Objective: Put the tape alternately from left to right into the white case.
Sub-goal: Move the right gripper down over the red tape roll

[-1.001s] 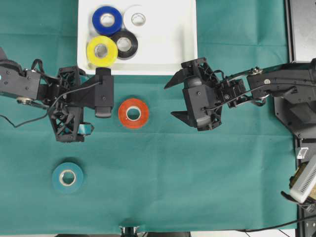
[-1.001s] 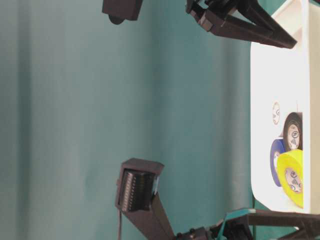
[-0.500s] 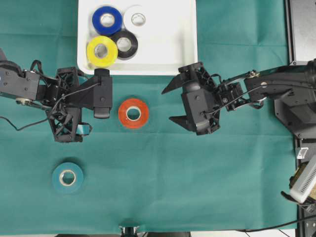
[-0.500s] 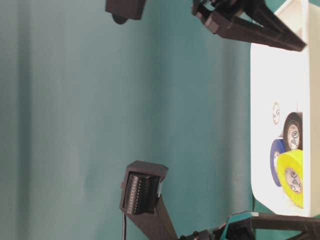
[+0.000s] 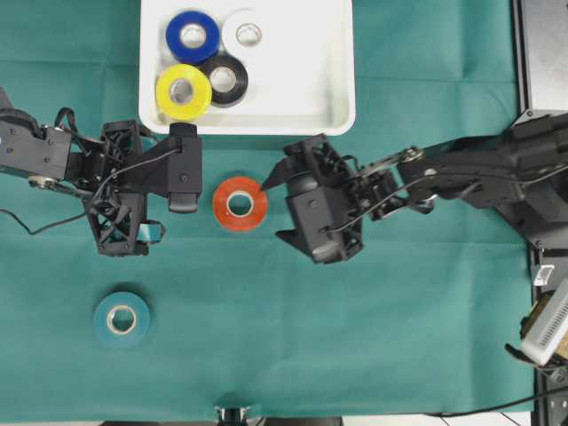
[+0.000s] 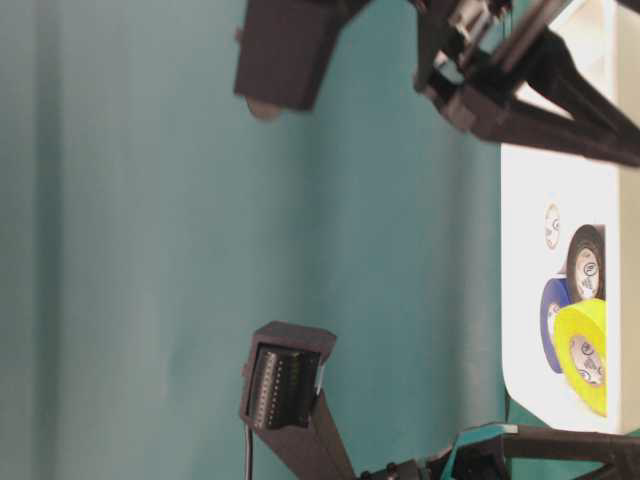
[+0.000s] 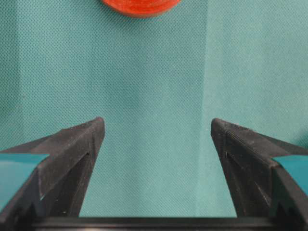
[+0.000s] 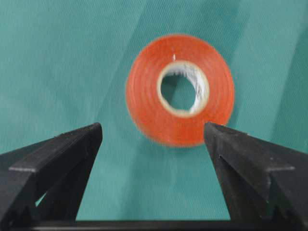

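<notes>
Right gripper point(image 5: 272, 206) agape beside red-orange roll point(image 5: 240, 203)

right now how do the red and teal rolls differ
The red roll lies mid-cloth between the two grippers; the teal roll lies off near the lower left corner, away from both. The red roll has the right gripper, jaws open, close beside it and fills that wrist view; the teal roll has no gripper near. Both lie flat on the green cloth, outside the white case, and look alike in size.
</notes>
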{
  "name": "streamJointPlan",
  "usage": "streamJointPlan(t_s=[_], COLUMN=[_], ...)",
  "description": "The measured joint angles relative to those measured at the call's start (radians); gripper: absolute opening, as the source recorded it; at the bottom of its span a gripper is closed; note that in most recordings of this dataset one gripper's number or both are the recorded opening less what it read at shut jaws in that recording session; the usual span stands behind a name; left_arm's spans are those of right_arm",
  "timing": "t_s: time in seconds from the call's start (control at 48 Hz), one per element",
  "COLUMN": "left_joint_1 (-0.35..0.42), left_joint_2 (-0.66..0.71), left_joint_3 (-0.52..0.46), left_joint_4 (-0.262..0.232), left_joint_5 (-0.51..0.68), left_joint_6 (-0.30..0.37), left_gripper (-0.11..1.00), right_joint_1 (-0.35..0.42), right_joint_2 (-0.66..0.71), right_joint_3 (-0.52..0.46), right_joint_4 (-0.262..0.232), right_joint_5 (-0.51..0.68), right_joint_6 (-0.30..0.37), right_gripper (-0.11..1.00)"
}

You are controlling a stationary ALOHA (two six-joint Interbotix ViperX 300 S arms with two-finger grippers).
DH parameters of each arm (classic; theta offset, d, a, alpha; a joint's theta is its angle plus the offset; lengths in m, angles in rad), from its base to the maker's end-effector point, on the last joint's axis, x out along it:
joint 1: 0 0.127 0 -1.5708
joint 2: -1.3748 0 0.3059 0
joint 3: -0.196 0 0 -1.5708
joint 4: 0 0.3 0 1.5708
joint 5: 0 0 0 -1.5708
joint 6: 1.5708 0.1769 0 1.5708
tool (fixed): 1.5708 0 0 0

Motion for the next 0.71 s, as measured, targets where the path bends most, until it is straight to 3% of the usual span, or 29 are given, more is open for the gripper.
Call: streamJointPlan(t_s=[0.334, 0.709], left_joint_1=[0.0, 0.0], left_joint_2=[0.0, 0.0], left_joint_3=[0.002, 0.005], left_joint_4=[0.0, 0.0], left_joint_5=[-0.002, -0.002], left_joint_6=[-0.002, -0.002], left_gripper=[1.0, 1.0], right_joint_1=[0.008, 0.014], right_joint_2=[0.074, 0.107], right_joint_3=[-0.084, -0.117], right_joint_4=[-0.002, 0.0], right_joint_5=[0.067, 0.087], right_joint_6=[0.0, 0.0], right_gripper=[0.8, 0.8])
